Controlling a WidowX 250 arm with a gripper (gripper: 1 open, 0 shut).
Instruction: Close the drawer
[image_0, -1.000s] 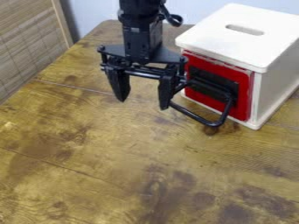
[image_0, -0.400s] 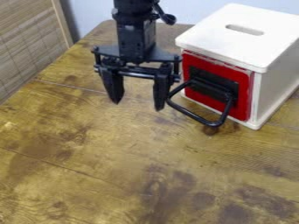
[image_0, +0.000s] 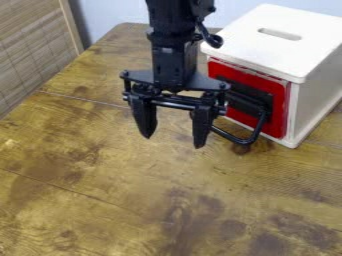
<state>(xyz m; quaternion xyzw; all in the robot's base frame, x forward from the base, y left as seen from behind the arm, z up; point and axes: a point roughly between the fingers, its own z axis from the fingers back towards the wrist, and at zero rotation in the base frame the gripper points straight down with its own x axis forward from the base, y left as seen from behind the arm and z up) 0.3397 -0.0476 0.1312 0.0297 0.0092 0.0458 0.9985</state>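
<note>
Black arm upright, gripper pointing down, jaws spread wide

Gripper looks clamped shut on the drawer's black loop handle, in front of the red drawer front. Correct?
Not quite. In the camera view the gripper is open, its fingers spread apart and holding nothing. It hangs over the wooden table just in front of the black loop handle of the red drawer.

Open counter on the left and front, cabinet blocking the right

The worn brown wooden counter lies bare left of and in front of the black two-fingered tool. To the right stand the white boxy cabinet, its red drawer front, and the projecting black loop handle, just beside the tool's right finger.
</note>
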